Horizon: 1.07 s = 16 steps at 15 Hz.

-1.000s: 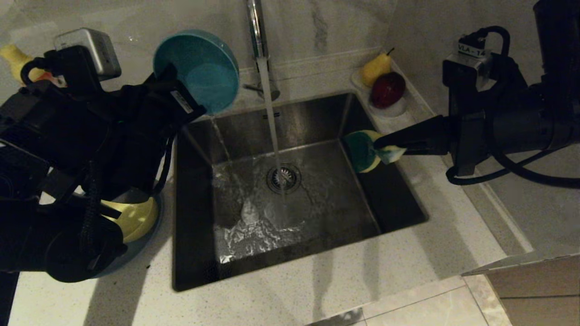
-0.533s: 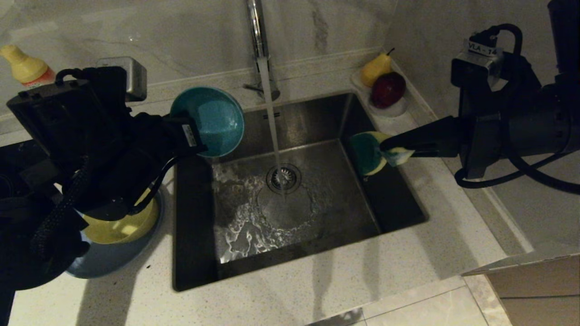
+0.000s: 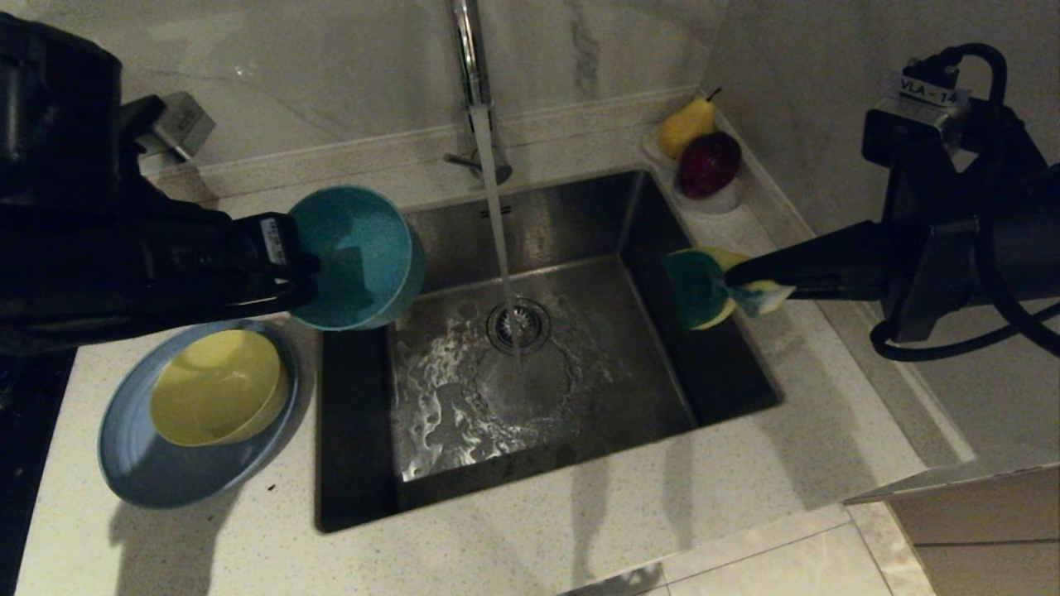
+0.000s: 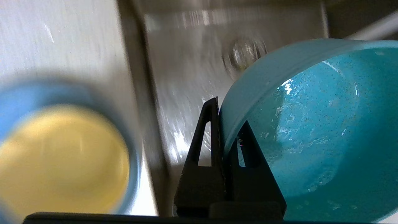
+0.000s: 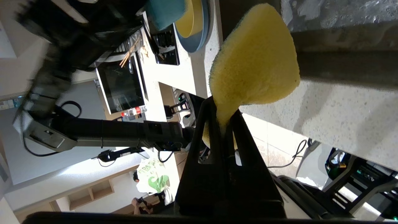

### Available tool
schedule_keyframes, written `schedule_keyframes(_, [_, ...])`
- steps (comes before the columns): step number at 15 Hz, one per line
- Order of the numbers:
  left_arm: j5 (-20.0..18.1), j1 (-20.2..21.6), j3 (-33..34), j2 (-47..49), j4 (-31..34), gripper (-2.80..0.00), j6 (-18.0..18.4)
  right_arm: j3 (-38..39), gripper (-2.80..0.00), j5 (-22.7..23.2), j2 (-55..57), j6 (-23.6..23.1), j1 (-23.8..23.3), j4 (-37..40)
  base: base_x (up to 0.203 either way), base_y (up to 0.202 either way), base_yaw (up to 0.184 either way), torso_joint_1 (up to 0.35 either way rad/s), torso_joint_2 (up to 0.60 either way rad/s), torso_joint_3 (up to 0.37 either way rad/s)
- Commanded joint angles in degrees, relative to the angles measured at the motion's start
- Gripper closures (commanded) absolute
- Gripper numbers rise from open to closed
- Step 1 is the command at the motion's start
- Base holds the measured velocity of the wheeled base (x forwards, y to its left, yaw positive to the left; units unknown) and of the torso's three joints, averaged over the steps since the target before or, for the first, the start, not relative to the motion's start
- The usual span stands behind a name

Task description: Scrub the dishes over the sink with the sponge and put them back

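L gripper [image 4: 228, 130] pinched wet round teal bowl [image 3: 356, 257] by rim: looked slippery, rigid. R gripper [image 5: 226, 124] squeezed soft yellow-green sponge [image 3: 700, 290].

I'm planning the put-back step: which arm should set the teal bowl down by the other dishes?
Left. The left gripper already pinches the teal bowl by its rim, just above the yellow bowl and blue plate. The right gripper holds the sponge across the sink.
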Motion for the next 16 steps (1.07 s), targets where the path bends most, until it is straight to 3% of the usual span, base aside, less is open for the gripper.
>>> schedule_keyframes(1, [-2.5,2.0,-8.8,-1.1,19.4,0.00,-4.3,1.1,0.00,0.3,-1.4,0.2,0.0,0.1,0.000,0.000,0.000,0.000,0.00,0.000])
schedule_keyframes(3, [-3.3,4.6,-13.7,-1.5,26.9,0.00,-7.3,1.3,0.00,0.2,-1.5,0.2,0.0,0.1,0.000,0.000,0.000,0.000,0.00,0.000])
schedule_keyframes(5, [-3.2,8.3,-15.0,-2.3,29.2,0.00,-8.6,1.6,0.00,0.3,-1.6,0.2,0.0,0.2,0.000,0.000,0.000,0.000,0.00,0.000])
schedule_keyframes(11, [1.0,20.5,-14.2,-4.7,29.3,0.00,-11.9,3.8,0.00,0.2,-2.2,-1.5,-1.5,0.0,0.000,0.000,0.000,0.000,0.00,0.000])
schedule_keyframes(16, [1.8,31.8,-14.2,-3.3,28.3,0.00,-19.3,4.9,0.00,0.2,-2.2,-1.6,-2.4,0.0,0.000,0.000,0.000,0.000,0.00,0.000])
